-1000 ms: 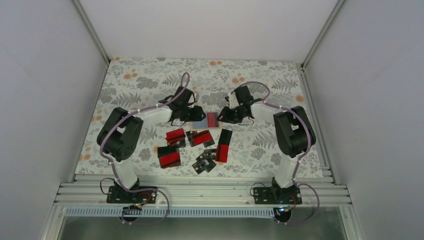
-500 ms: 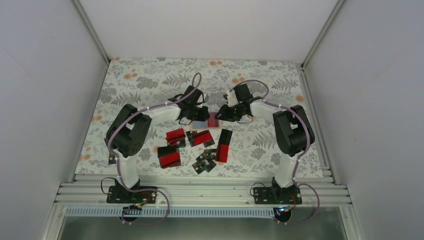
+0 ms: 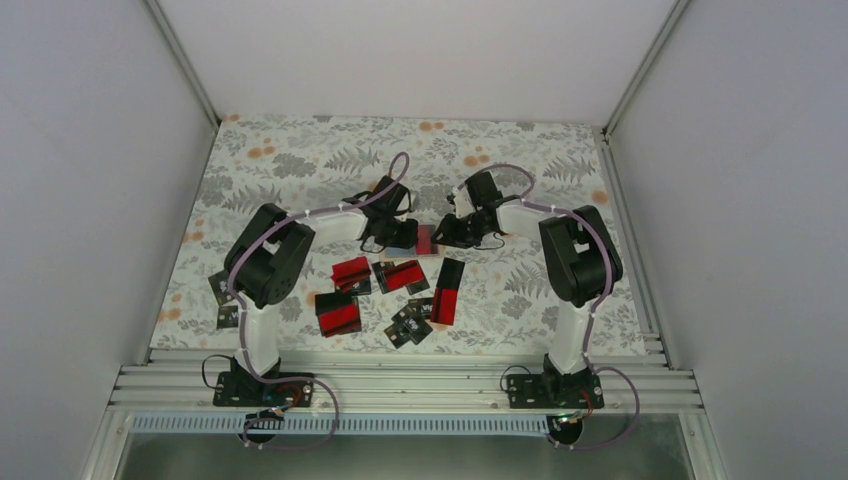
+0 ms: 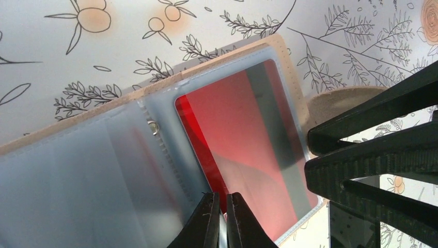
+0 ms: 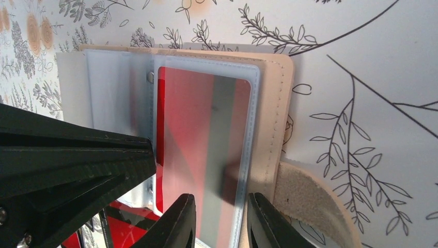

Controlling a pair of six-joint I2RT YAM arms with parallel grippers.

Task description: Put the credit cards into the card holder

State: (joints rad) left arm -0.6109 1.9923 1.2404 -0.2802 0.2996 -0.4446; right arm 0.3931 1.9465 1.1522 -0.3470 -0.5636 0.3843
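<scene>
Looking from above, we see the holder (image 3: 426, 240) lying open on the floral cloth (image 3: 300, 170) at mid-table. It lies between the 2 grippers, which meet over it from either side. 1 red card (image 4: 243, 139) sits inside the clear sleeve on the right arm's side of the fold, with a grey band running down it. The sleeve across the fold looks pale blue-grey, and we cannot tell whether anything is in it. A tan strap (image 5: 310, 206) sticks out from the holder's outer edge onto the cloth.

The left gripper (image 4: 221, 209) is pinched almost to nothing, its 2 tips at the near edge of the filled sleeve, close to the fold. We cannot tell whether any plastic is caught between them. The right gripper (image 5: 221, 204) stands with a narrow gap, its fingers (image 5: 181, 222) over the near end of the same sleeve, and the card shows in that gap. We cannot tell whether they press on it or hang just above it. The 2 grippers are just beside each other.

The loose cards (image 3: 400, 275) lie on the cloth nearer the arm bases. We count 4 red-and-black patches, single or stacked we cannot tell, and a cluster of mostly black cards (image 3: 410, 325) just in front of them. 2 more black ones (image 3: 222, 288) lie by the left arm's elbow, well apart from the rest.
</scene>
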